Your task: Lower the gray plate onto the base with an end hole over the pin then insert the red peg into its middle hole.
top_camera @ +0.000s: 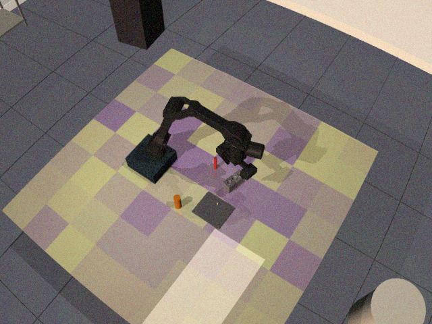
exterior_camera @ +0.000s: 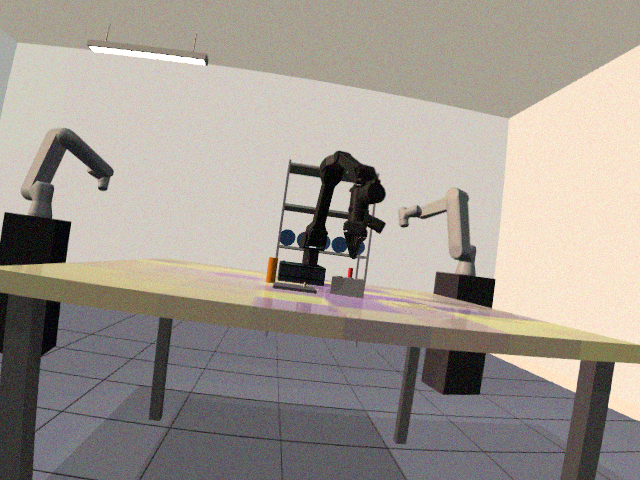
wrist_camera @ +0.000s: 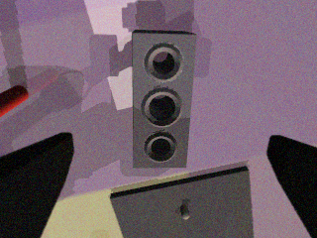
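Note:
The gray plate (top_camera: 227,187) (exterior_camera: 347,286) (wrist_camera: 181,130), a thick bar with three holes in a row, lies on the table beside the base, not on it. The dark flat base (top_camera: 208,210) (exterior_camera: 289,287) (wrist_camera: 218,194) has a small upright pin (top_camera: 217,203) (wrist_camera: 185,211). The red peg (top_camera: 215,163) (exterior_camera: 350,272) (wrist_camera: 12,100) stands upright on the table, on the other side of the plate from the base. My gripper (top_camera: 237,165) (exterior_camera: 354,255) (wrist_camera: 172,143) is open and empty, above the plate; in the wrist view the plate shows between the two fingers.
An orange cylinder (top_camera: 177,202) (exterior_camera: 271,269) stands upright on the patterned table, beside the base on the side away from the plate. The arm's own dark mounting block (top_camera: 151,159) (exterior_camera: 301,273) sits farther back. Other arms on pedestals stand off the table.

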`<state>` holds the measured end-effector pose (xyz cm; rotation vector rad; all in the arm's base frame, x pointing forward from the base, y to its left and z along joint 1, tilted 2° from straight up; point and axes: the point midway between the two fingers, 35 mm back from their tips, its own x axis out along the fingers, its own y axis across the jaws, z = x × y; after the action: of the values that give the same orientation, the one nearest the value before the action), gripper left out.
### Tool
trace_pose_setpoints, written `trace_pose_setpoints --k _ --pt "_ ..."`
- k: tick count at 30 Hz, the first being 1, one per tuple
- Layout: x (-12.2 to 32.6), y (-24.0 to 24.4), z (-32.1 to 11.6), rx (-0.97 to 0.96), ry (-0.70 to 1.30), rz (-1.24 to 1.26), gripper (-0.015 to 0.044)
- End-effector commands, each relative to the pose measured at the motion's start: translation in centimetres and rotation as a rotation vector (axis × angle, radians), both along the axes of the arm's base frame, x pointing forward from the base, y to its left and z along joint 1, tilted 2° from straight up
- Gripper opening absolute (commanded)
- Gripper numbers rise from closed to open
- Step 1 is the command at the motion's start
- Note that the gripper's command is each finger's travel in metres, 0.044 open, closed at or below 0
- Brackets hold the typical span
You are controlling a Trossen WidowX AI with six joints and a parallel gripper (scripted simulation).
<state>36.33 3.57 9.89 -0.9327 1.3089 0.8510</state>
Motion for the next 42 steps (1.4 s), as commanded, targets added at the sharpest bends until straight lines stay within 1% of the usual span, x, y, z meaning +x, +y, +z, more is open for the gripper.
trace_pose_setpoints --k 1,42 --pt "0.0 -0.4 -2.5 -0.003 0.016 0.005 0.044" --pt "0.5 -0.4 -9.0 -0.003 0.016 0.005 0.044"
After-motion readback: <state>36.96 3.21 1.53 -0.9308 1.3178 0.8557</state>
